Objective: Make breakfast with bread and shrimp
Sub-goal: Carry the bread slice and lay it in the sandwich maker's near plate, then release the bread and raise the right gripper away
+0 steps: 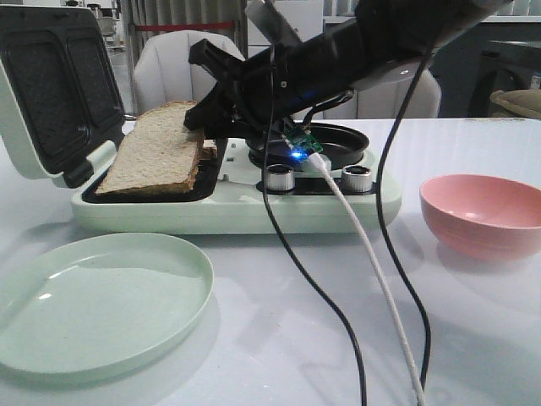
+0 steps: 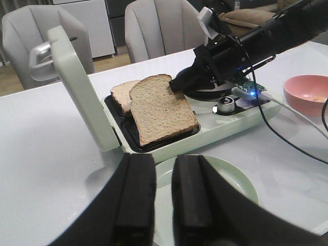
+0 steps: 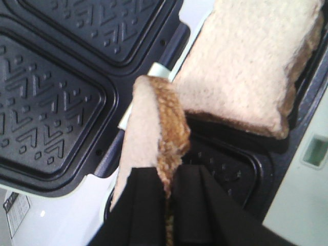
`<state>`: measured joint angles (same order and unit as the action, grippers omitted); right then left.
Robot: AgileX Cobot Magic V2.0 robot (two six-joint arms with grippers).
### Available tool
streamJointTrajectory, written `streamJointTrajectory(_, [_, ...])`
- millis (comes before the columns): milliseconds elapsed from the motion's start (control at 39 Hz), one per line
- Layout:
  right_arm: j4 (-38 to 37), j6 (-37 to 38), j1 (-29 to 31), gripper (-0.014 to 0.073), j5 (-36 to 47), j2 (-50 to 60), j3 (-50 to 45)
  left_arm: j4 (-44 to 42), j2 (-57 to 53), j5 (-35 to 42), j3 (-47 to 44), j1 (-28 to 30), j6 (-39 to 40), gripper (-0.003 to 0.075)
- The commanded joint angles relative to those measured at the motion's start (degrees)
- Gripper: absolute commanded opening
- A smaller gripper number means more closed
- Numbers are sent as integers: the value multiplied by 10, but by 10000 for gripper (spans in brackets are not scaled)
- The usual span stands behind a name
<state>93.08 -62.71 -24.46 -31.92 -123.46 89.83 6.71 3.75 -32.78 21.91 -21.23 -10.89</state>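
One bread slice leans tilted over the sandwich maker's open black tray. My right gripper is shut on its crust edge, which shows between the fingers in the right wrist view. The second slice lies flat in the tray behind it, also seen in the right wrist view. My left gripper hangs empty above the green plate, its jaws nearly together with a narrow gap. No shrimp is clearly visible; a small orange bit lies in the pink bowl.
The sandwich maker's lid stands open at the left. A small black pan and two knobs sit on its right half. The green plate is at the front left and the pink bowl at the right. Cables trail across the table.
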Motion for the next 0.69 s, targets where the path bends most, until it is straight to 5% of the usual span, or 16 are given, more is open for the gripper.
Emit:
streamJointTrajectory(0, [-2,6,2,150,-29,37,21,9,8,48,16,-1,1,205])
streamJointTrajectory(102, [-14,6,2,217,-22,37,21,9,8,48,16,-1,1,205])
streamJointTrajectory(359, [-25,6,6,586,9,38,21,9,8,48,16,-1,1,205])
streamJointTrajectory(666, [-144,37,11,605,61,89,21,9,8,48,16,-1,1,205])
